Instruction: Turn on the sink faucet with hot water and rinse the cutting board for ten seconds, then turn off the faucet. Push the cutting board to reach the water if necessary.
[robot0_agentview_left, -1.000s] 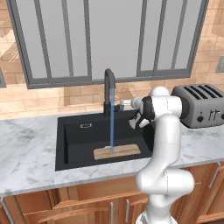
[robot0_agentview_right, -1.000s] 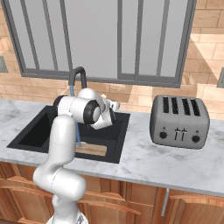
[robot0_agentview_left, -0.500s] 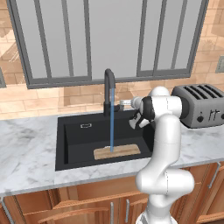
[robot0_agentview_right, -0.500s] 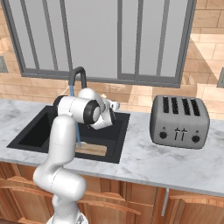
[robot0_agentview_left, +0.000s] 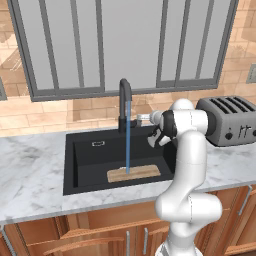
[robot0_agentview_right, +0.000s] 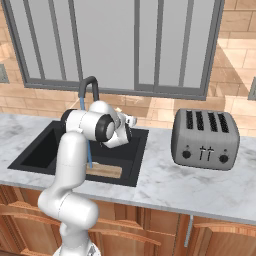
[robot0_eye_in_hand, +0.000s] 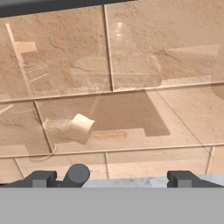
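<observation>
- Pincer (robot0_eye_in_hand: 112, 177): in the hand view the two dark finger tips are seen well apart, spread, with nothing held between them; a rounded dark knob, judged to be the faucet's side lever (robot0_eye_in_hand: 77, 173), sits just beside one tip.
- Cutting board (robot0_agentview_left: 133, 173): lying flat on the floor of the sink (robot0_agentview_left: 80, 165), toward its near wall, under the spout.
- Water (robot0_agentview_left: 127, 137): a thin blue stream is seen falling straight from the spout and landing on the board.
- Sink faucet (robot0_agentview_left: 124, 102): black gooseneck, standing at the back rim of the basin.
- Toaster (robot0_agentview_left: 227, 120): well apart, not involved.
- Step judged in hand: the rinse, with the board already under the stream, so no push is judged needed.
- Next move calls for: the spread tips to be brought onto the lever and the flow shut off once the rinse time is complete.
</observation>
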